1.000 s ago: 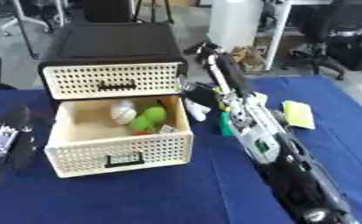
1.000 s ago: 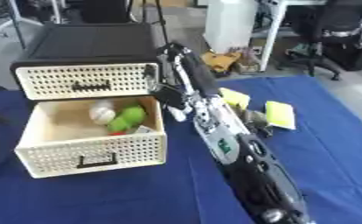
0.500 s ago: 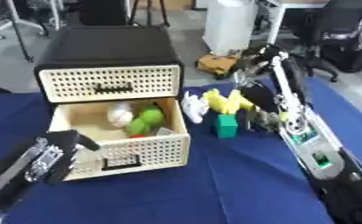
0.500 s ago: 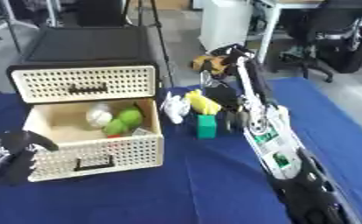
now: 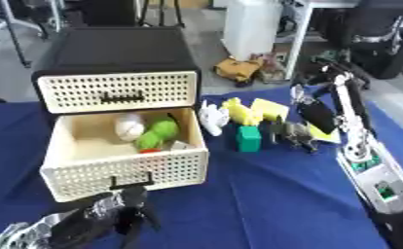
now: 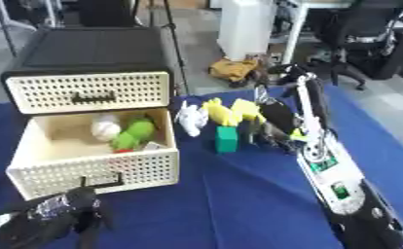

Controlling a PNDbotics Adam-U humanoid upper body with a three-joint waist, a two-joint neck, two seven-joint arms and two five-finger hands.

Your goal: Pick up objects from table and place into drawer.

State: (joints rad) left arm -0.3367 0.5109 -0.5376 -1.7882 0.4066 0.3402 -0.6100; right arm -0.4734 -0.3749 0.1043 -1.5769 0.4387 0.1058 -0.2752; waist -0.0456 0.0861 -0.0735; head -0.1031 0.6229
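Drawer open, we see ball and green toy inside | right hand over table toys, grip unclear | left hand curled, empty, low left.

No words or numbers to read

Nothing here has letters, numbers or signs that can be made out. The white drawer box has only rows of little holes and black handles on its front. The robot's right arm has small green and dark patches on a pale panel, but they are too blurry to read. The toys on the blue bench have no writing that shows.
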